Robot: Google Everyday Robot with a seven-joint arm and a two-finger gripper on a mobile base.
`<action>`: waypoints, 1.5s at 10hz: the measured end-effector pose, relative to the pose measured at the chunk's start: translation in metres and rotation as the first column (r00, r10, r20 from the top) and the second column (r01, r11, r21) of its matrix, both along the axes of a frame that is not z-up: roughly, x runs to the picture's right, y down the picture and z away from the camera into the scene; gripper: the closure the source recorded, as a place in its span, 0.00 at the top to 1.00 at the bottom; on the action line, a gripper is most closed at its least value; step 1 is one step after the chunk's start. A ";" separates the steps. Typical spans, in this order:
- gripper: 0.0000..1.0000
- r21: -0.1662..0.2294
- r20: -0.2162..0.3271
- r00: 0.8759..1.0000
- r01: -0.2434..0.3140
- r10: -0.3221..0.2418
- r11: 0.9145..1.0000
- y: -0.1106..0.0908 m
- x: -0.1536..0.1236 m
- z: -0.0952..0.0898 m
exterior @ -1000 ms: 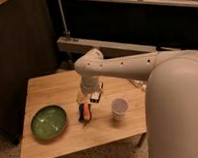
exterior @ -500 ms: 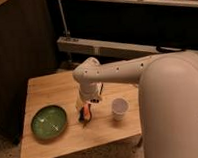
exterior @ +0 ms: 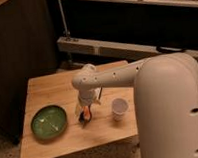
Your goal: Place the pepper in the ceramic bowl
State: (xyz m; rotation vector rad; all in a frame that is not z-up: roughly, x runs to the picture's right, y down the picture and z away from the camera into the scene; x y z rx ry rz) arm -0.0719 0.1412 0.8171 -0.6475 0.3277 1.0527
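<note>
Pepper (exterior: 87,112) is showing as an orange spot right at the tip of the gripper (exterior: 85,117), low over the wooden table (exterior: 43,94), near the table's middle. It is lying just right of the ceramic bowl (exterior: 48,122) and outside it. Cannot tell whether the gripper is clamping the pepper or is let go of it. Bowl is sitting on the near left part of the table with only pale flecks showing inside. White cup (exterior: 119,108) is standing upright to the right of the gripper, apart from it. Arm (exterior: 117,77) is reaching leftward from the big white robot body (exterior: 169,115) at right, then bending at the wrist so the gripper is pointing straight down at the tabletop.
</note>
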 end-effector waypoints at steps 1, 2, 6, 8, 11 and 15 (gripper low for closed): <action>0.80 0.000 0.003 1.000 0.010 -0.010 1.000 0.002 -0.005 0.004; 0.80 -0.001 0.002 1.000 0.017 -0.017 1.000 0.005 -0.009 0.010; 0.78 -0.015 -0.014 1.000 0.028 -0.028 0.999 0.011 -0.011 0.029; 0.60 -0.036 -0.010 1.000 0.028 -0.028 0.999 0.010 -0.008 0.034; 0.31 -0.118 0.018 1.000 0.018 -0.016 0.993 0.013 -0.006 0.042; 0.00 -0.163 0.031 0.999 0.022 -0.017 0.986 0.014 -0.003 0.045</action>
